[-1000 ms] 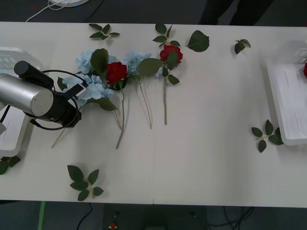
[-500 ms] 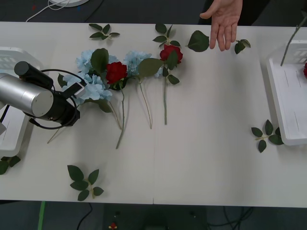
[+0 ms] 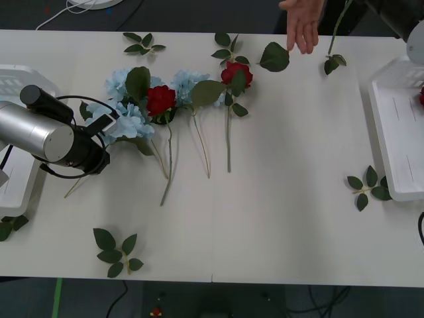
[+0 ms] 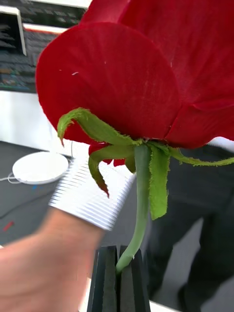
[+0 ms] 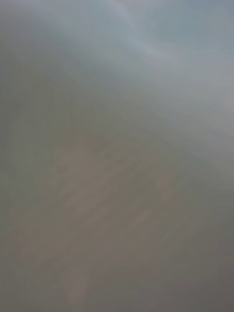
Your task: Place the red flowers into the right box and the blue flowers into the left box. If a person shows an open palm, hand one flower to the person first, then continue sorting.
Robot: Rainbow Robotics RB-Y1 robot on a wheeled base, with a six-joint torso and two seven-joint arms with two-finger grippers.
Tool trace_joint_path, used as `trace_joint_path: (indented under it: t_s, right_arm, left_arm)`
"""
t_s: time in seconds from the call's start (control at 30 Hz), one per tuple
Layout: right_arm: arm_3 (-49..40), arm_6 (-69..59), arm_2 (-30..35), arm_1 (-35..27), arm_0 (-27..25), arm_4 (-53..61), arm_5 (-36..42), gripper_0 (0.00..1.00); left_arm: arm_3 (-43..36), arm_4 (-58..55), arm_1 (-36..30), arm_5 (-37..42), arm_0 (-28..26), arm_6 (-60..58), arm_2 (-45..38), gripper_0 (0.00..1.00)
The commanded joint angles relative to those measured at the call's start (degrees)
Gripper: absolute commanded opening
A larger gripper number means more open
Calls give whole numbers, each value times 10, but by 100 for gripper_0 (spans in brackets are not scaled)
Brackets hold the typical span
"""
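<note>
Two red flowers (image 3: 160,100) (image 3: 236,73) lie among the blue flowers (image 3: 130,120) at the table's back left. My left gripper (image 3: 106,124) sits low against a blue cluster. In the right wrist view my right gripper (image 4: 119,285) is shut on the stem of a red flower (image 4: 131,73), with a person's hand (image 4: 44,265) close beside it. In the front view that flower's stem (image 3: 338,25) hangs at the far edge next to the person's open hand (image 3: 302,23). The right box (image 3: 397,142) holds a red bloom (image 3: 421,97). The left box (image 3: 14,78) lies behind my left arm.
Loose green leaf sprigs lie at the front left (image 3: 117,252), near the right box (image 3: 366,186) and along the far edge (image 3: 273,57). The table's middle and front are bare white surface.
A person's open hand came in over the far edge. My right arm carried the red flower from above the right box leftward to that hand. The left arm barely moved.
</note>
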State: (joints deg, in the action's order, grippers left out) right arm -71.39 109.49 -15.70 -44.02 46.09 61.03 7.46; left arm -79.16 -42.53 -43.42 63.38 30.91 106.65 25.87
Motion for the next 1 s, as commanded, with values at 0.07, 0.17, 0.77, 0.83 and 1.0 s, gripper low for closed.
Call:
trace_joint_path:
  t_s: [0.07,0.17,0.77,0.83,1.0]
  right_arm:
    - [-25,86,15,42,1,-15,-27,0]
    - [-25,116,15,51,1,-18,-29,0]
    - [-25,110,12,56,1,-7,-29,100]
    - [-25,108,13,56,1,-7,-29,100]
    - [-25,105,12,56,1,-5,-29,100]
  left_arm:
    - [-4,6,6,-5,-4,-50,-4,0]
    - [-4,6,6,-5,-4,-50,-4,0]
    - [-4,6,6,-5,-4,-50,-4,0]
    - [-4,6,6,-5,-4,-50,-4,0]
    - [-4,6,6,-5,-4,-50,-4,0]
